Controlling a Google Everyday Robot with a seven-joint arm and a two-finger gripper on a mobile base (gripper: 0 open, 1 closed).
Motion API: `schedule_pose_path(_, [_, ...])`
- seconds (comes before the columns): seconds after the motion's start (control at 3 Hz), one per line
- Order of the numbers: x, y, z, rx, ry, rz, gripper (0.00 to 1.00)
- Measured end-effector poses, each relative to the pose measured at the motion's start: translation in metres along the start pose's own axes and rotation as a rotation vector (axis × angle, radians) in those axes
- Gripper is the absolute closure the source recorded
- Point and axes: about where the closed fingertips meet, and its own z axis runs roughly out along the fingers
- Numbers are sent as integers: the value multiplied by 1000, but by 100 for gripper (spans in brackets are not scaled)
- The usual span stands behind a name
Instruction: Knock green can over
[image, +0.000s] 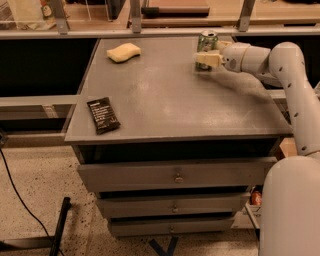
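The green can (206, 40) stands upright near the far right edge of the grey table (165, 100). My gripper (210, 52) reaches in from the right at the can's height. One cream finger (207, 59) lies across the front of the can's lower part and hides it. The other finger shows just right of the can's top. The jaws stand apart with the can's right side between them; I cannot tell whether they touch it. The gripper is open and holds nothing.
A yellow sponge (123, 51) lies at the far left of the table. A flat black snack wrapper (103, 115) lies near the front left edge. Drawers (175, 176) sit under the tabletop. A railing and shelf (150, 31) run behind the table.
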Motion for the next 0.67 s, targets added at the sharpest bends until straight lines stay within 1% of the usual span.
schedule_pose_path(0.33, [2,0,-5,2,-18,13,61])
schedule_pose_path(0.67, [-2,4,-10,-16,-2,15,68])
